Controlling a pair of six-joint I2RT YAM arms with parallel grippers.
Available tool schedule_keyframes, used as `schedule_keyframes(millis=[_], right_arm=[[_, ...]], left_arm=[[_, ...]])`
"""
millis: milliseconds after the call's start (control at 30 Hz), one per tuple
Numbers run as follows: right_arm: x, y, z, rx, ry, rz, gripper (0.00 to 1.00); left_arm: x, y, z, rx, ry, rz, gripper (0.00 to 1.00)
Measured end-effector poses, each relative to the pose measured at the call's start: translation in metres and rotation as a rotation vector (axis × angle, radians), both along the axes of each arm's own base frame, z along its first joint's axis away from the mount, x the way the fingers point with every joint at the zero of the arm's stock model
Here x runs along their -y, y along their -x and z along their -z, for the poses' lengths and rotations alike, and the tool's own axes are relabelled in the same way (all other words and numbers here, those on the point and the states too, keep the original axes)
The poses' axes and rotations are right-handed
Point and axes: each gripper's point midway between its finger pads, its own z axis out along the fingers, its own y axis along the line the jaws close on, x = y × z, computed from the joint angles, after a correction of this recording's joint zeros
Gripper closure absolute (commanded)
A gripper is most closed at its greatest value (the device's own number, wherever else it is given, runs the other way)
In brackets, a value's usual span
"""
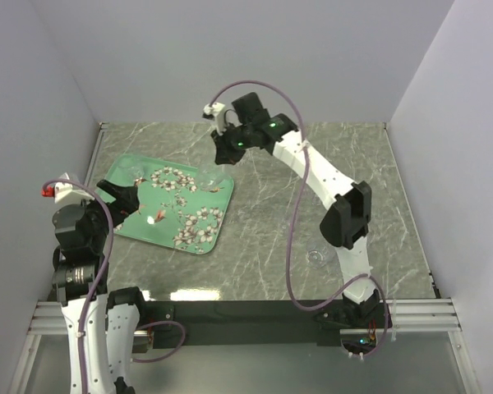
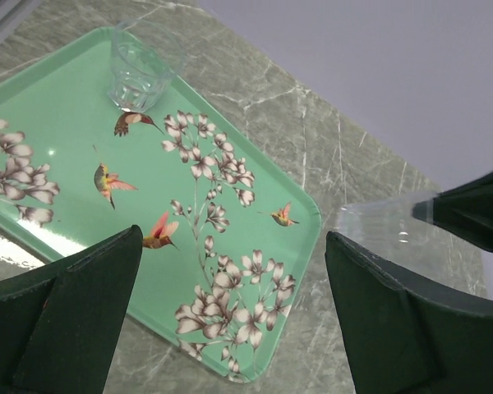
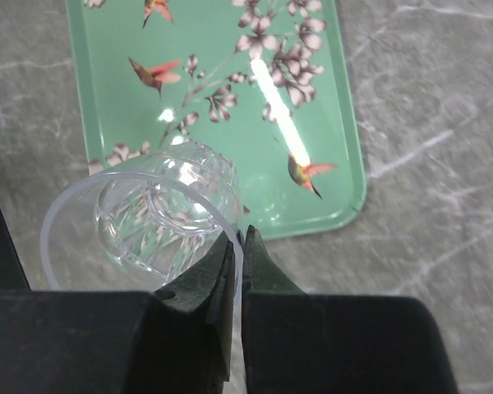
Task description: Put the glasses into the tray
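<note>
The mint-green tray point(image 1: 160, 234) lies at the left of the table. One clear glass point(image 1: 134, 171) stands in its far left corner and also shows in the left wrist view point(image 2: 135, 74). My right gripper point(image 1: 219, 162) is shut on the rim of a second glass point(image 3: 160, 217) and holds it above the tray's far right corner point(image 3: 345, 205). That held glass also shows in the left wrist view point(image 2: 378, 226). My left gripper point(image 2: 230, 312) is open and empty above the tray point(image 2: 66, 131). A third glass point(image 1: 316, 256) stands on the table by the right arm.
The marble table point(image 1: 271, 263) is walled by white panels on the left, back and right. A black rail point(image 1: 255, 312) runs along the near edge between the arm bases. The right arm's cable point(image 1: 292, 238) loops over the table's middle.
</note>
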Motion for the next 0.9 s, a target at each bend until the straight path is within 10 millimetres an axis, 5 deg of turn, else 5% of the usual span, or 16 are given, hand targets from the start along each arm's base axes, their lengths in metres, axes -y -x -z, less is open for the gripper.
schedule_keyframes(millis=[400, 900], right_arm=[[-0.083, -0.019, 0.065, 0.016, 0.015, 0.110, 0.98], [-0.100, -0.054, 0.115, 0.112, 0.076, 0.254, 0.90]], left_arm=[[-0.001, 0.007, -0.001, 0.012, 0.013, -0.024, 0.01], [0.000, -0.002, 0.007, -0.028, 0.042, -0.018, 0.01]])
